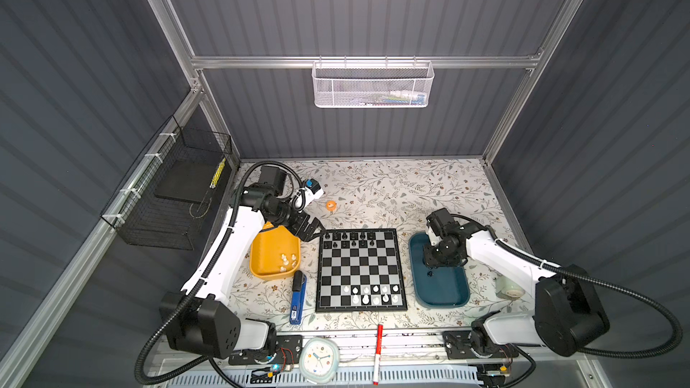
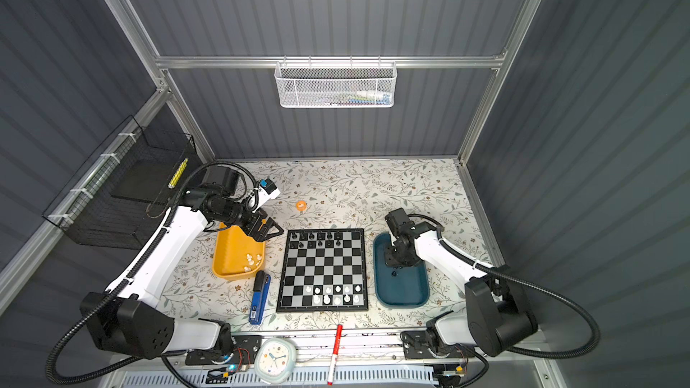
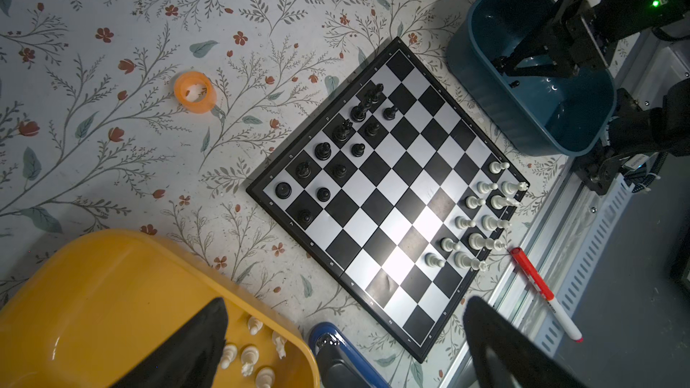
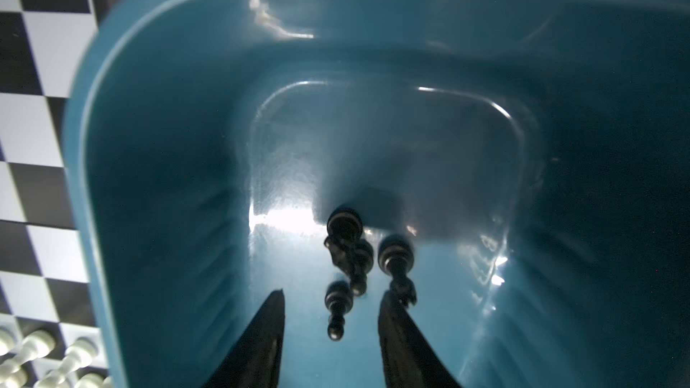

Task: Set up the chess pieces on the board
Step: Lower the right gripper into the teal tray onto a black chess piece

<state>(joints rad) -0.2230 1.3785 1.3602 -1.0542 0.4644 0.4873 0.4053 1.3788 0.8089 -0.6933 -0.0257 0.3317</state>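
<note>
The board (image 1: 360,270) (image 2: 323,270) lies mid-table. Black chess pieces (image 1: 349,238) stand on its far two rows and white ones (image 1: 375,293) on its near two rows. Loose white pieces (image 1: 287,261) (image 3: 250,356) lie in the yellow tray (image 1: 269,251). My left gripper (image 1: 317,229) (image 3: 345,304) hangs open and empty between that tray's far end and the board's far left corner. My right gripper (image 1: 435,265) (image 4: 331,294) is down inside the teal tray (image 1: 448,289). It is open, its fingers either side of a lying black pawn (image 4: 338,307) without touching it. More black pieces (image 4: 395,255) lie just beyond.
An orange tape ring (image 1: 330,205) lies behind the board. A blue stapler (image 1: 298,298) sits left of the board. A red marker (image 1: 378,352) and a clock (image 1: 317,358) are at the front edge. A pale roll (image 1: 508,287) sits right of the teal tray.
</note>
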